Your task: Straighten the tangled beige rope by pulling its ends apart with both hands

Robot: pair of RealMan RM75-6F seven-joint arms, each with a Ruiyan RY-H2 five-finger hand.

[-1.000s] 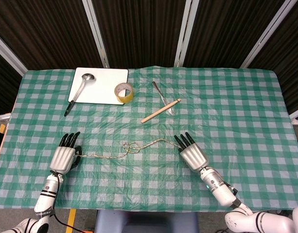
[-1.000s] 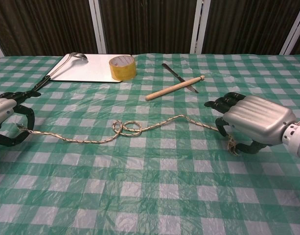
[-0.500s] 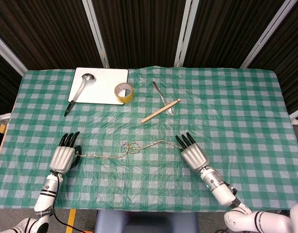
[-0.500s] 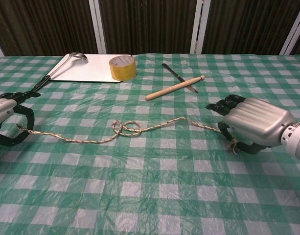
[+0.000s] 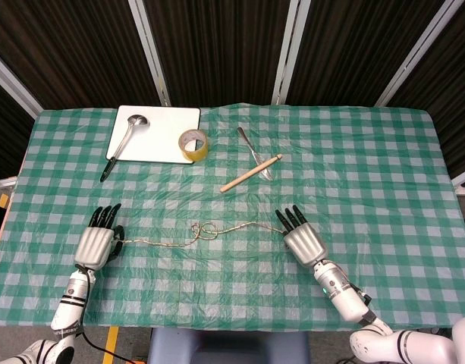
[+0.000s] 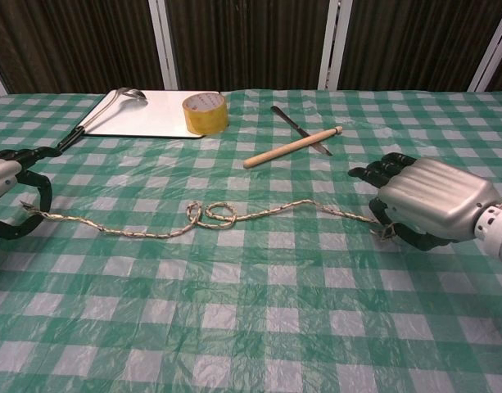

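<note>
The beige rope (image 6: 203, 214) lies on the counter (image 6: 259, 327) with its knot nearer than the yellow tape roll (image 6: 205, 112). The left hand (image 6: 6, 196) and right hand (image 6: 427, 205) each pinch one end, set wide apart so outward pulling should tighten the slack.

light is even and bright from overhead in both views; no hard shadows anywhere on the tablecloth (image 5: 353, 167), only faint soft ones under my right hand (image 6: 427, 205) and beside the tape roll (image 6: 205, 112). the white board (image 5: 158, 133) reads near blown-out in the head view. mild sheen on the cloth's wrinkles in the chest view and on the metal back of my right hand. background slats stay dark. focus is sharp throughout; my left hand (image 6: 6, 192) is cropped at the chest view's edge. slight wide-angle bowing in the head view.
</note>
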